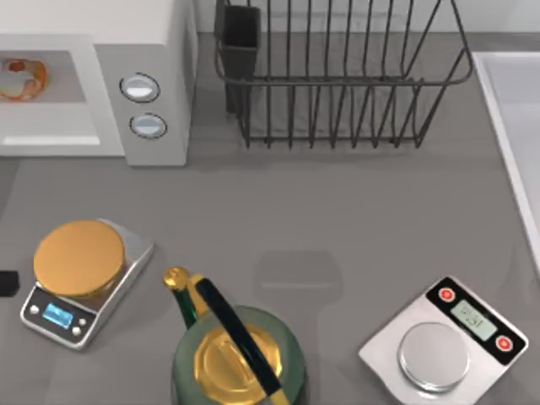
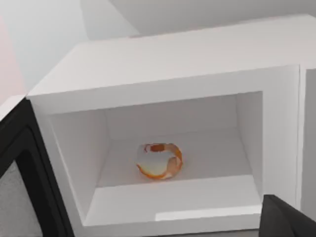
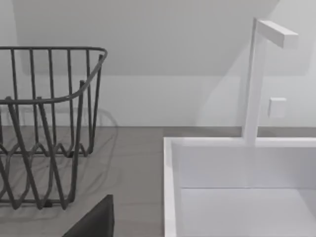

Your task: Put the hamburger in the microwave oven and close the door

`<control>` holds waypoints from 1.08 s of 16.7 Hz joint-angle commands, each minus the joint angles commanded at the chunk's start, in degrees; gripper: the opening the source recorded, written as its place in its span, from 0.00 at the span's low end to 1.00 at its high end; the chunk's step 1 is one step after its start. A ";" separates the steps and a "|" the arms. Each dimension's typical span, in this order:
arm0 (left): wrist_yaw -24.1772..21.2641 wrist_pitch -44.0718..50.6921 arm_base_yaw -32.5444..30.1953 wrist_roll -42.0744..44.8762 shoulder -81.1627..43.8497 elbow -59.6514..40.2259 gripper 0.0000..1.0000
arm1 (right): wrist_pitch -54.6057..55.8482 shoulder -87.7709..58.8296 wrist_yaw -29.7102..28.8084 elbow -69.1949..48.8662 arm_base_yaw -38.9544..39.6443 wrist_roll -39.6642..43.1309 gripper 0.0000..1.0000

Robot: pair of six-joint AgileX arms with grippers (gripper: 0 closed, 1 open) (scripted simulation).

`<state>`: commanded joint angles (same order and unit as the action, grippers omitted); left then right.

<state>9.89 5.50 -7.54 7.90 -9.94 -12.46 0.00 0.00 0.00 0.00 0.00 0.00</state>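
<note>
The hamburger [image 1: 18,78] [image 2: 159,160] lies on the floor of the microwave oven's [image 1: 152,51] [image 2: 173,64] cavity, with nothing touching it. The oven stands at the table's back left, two round knobs [image 1: 143,105] on its side panel. The door [image 2: 19,187] is swung open beside the cavity, showing a dark frame and a grey speckled window. A dark part of my left gripper [image 2: 291,219] sits in front of the oven's opening, apart from the hamburger. Only a dark part of my right gripper [image 3: 94,222] is in sight, near the dish rack.
A wire dish rack [image 1: 337,76] [image 3: 44,123] stands at the back middle. A white sink [image 1: 515,143] [image 3: 237,187] with a faucet is at the right. Near the front are a scale with a golden disc [image 1: 78,257], a green kettle [image 1: 236,354] and a silver scale [image 1: 443,337].
</note>
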 joint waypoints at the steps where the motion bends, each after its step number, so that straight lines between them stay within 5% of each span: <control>1: -2.80 1.56 3.57 2.12 -3.78 -3.59 0.00 | 0.00 0.00 0.00 0.00 0.00 0.00 1.00; 10: -29.82 24.43 40.98 23.58 -54.59 -44.65 0.00 | 0.00 0.00 0.00 0.00 0.00 0.00 1.00; 18: -45.43 37.74 63.86 41.31 -87.22 -64.70 0.00 | 0.00 0.00 0.00 0.00 0.00 0.00 1.00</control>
<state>-35.54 43.24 56.32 49.21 -97.16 -77.17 0.00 0.00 0.00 0.00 0.00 0.00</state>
